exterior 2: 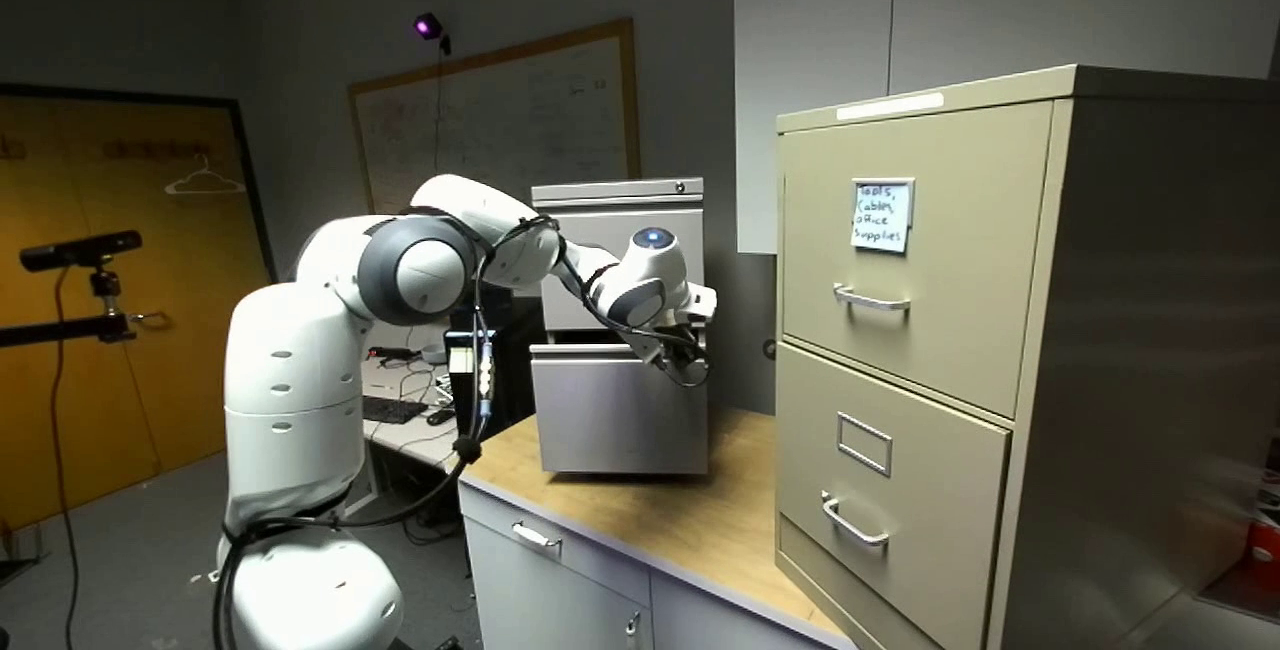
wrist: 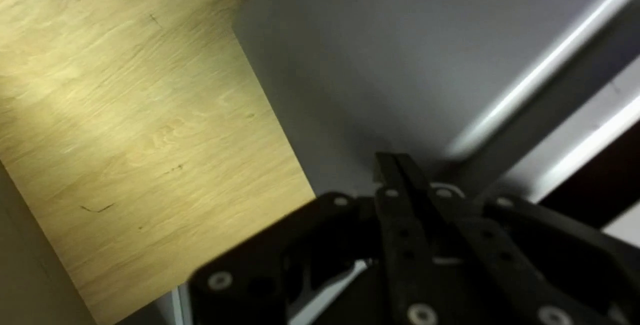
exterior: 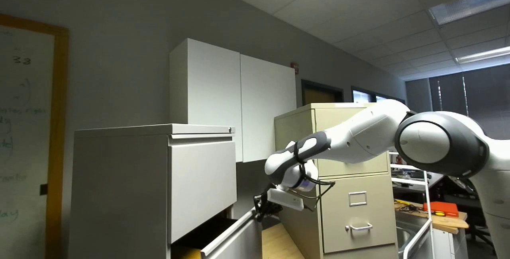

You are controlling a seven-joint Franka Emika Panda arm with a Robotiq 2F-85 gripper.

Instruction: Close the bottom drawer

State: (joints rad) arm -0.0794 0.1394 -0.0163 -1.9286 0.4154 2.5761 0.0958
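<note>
The bottom drawer (exterior: 244, 240) of the white cabinet (exterior: 119, 191) is pulled part way out; a dark gap shows behind its front. Its plain front also shows in an exterior view (exterior 2: 620, 420) and fills the upper right of the wrist view (wrist: 380, 65). The drawer front above it (exterior: 203, 187) is flush with the cabinet. My gripper (exterior: 258, 212) is at the bottom drawer front's top edge, near its end by the beige cabinet. In the wrist view the gripper's fingertips (wrist: 395, 157) are together with nothing between them, close against the panel; contact is unclear.
A beige filing cabinet (exterior 2: 910, 350) with handled drawers stands beside the white cabinet. Both are on a wooden counter (exterior 2: 745, 500), which also shows in the wrist view (wrist: 150, 115). White wall cupboards (exterior: 239, 103) hang behind. Cables loop from the wrist.
</note>
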